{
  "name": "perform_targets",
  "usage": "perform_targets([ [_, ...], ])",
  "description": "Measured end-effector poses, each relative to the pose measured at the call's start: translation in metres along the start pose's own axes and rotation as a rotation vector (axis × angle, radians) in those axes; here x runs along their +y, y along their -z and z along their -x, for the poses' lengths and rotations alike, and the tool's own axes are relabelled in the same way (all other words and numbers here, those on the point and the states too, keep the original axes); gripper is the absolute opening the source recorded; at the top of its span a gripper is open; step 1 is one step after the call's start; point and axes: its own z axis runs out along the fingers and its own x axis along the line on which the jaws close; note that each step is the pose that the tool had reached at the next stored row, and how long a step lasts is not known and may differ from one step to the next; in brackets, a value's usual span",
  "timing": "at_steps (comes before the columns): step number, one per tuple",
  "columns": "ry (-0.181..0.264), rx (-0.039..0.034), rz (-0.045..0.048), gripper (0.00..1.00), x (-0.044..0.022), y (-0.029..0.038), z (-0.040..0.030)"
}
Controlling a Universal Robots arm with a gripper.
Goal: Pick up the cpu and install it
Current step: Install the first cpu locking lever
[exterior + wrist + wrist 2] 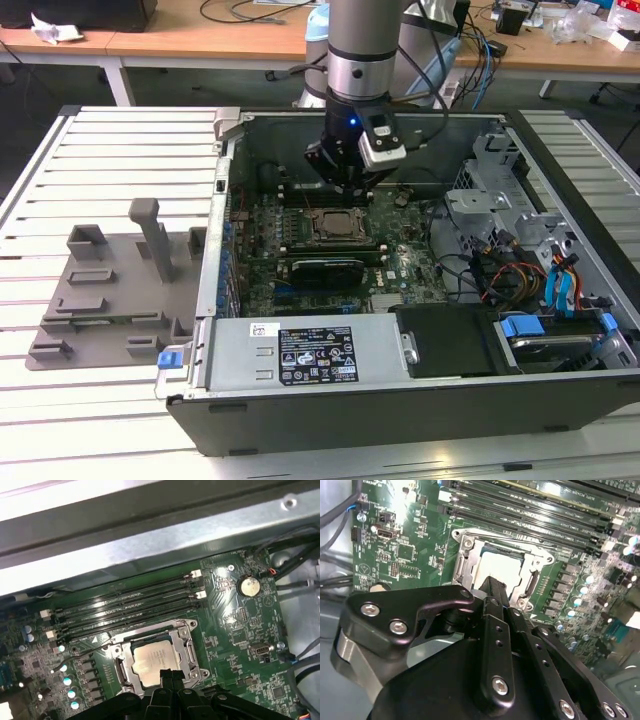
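Hand [170, 676] over socketed cpu [156, 662] (memory slots [130, 607] beside)

Pale slatted table [110, 160] — wooden desks [200, 30] behind, cluttered with cables.

We find the near edge of the cpu [156, 664] covered by the gripper [171, 676] in the first wrist view. In the second wrist view the gripper body hides much of the socket frame [465, 560]. We cannot determine finger contact with the chip.
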Motion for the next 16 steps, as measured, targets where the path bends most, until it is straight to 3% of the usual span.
perform_targets([
  [4, 0.052, -0.0030, 0.0023, 0.11, 0.0000, 0.0000, 0.0000],
  [7, 0.126, -0.0072, 0.0056, 0.11, 0.0000, 0.0000, 0.0000],
  [13, 0.196, -0.0112, 0.0086, 0.11, 0.0000, 0.0000, 0.0000],
  [16, 0.251, -0.0144, 0.0111, 0.11, 0.0000, 0.0000, 0.0001],
])
